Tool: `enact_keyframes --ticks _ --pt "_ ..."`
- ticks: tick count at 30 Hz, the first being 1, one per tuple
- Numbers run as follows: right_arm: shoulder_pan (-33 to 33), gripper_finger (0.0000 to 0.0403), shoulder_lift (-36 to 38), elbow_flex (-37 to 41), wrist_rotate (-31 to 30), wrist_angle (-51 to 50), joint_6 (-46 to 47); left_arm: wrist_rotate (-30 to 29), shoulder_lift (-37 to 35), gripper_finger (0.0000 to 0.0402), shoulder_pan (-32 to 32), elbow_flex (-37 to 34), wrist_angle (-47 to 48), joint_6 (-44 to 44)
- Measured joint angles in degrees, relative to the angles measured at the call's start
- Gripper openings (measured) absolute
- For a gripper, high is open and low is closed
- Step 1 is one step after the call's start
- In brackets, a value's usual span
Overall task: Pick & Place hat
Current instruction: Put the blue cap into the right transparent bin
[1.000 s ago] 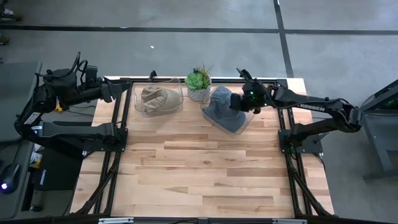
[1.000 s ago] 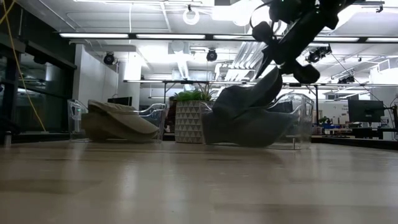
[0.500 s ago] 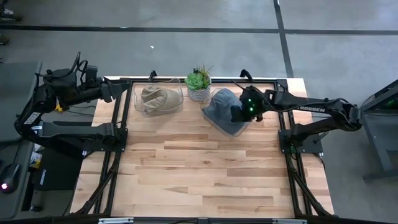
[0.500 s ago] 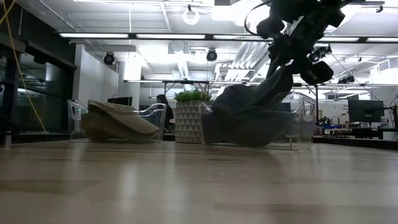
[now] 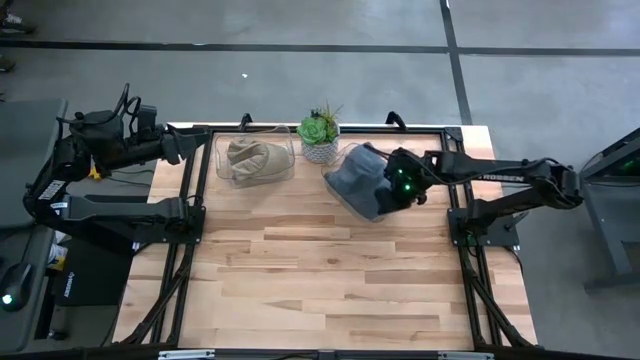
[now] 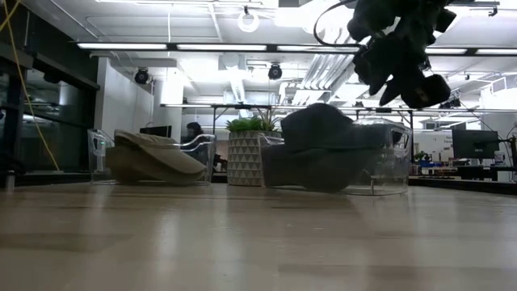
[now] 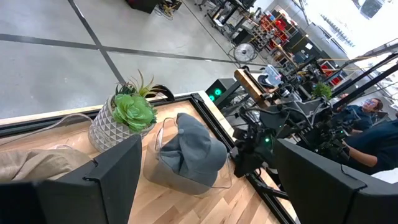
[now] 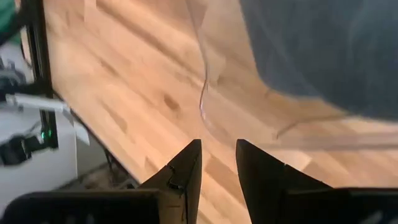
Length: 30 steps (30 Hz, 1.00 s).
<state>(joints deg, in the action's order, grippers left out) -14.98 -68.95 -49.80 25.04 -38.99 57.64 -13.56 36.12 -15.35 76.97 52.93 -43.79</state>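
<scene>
The right gripper (image 5: 393, 190) hangs just over the near edge of a clear plastic bin (image 5: 345, 188) on the worktop (image 5: 330, 270); its fingers (image 8: 180, 171) stand narrow with a slim gap and nothing between them, and below them shows the bin's curved transparent wall and bare wood. The grey hat (image 5: 358, 172) lies bunched inside that bin, just ahead of the gripper, and whether the gripper touches it cannot be told from above. In the right wrist view the hat is only a blurred grey mass cut off at the frame's edge. From table height the right gripper is a dark tangle above the bin, its fingertips hard to make out. Beyond the hat stands a small potted plant (image 5: 319, 136) in a patterned white pot, and past that a second clear bin (image 5: 285, 160) holding a tan hat (image 5: 254, 158). The left gripper (image 7: 205, 180) waits at the far left corner of the worktop with its fingers spread wide, empty. White lettering runs along the right arm's forearm (image 5: 500, 171), too small to read surely. A seated person (image 7: 373, 134) is partly cut off in the room behind.
</scene>
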Motion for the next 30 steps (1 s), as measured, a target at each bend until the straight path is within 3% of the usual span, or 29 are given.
enact_keyframes --ticks 5,8,13,15,21,25,30 --pt "1.2 0.0094 2.6 0.0 1.3 0.3 -1.8 0.0 0.0 0.0321 0.0 0.0 0.0 0.0" --pt "1.2 0.0094 6.1 0.0 -5.1 0.3 -2.7 0.0 0.0 0.0321 0.0 0.0 0.0 0.0" --pt "-1.0 0.0086 12.0 0.0 -21.6 -2.4 -2.9 0.0 0.0 0.0321 0.0 0.0 0.0 -0.3" --pt "-2.5 0.0072 12.5 0.0 -24.5 -4.5 -3.9 0.0 0.0 0.0321 0.0 0.0 0.0 -0.4" --pt "-6.7 0.0006 10.0 0.0 -23.9 -3.3 -9.2 -0.4 0.0 0.0321 0.0 0.0 0.0 -1.7" --pt "-9.2 0.0033 9.3 0.0 -21.0 -4.5 -12.3 -0.5 0.0 0.0321 0.0 0.0 -0.1 -2.3" --pt "-13.5 0.0065 9.3 0.0 -25.4 -10.0 -14.0 -0.5 0.0 0.0321 0.0 0.0 0.0 -3.0"
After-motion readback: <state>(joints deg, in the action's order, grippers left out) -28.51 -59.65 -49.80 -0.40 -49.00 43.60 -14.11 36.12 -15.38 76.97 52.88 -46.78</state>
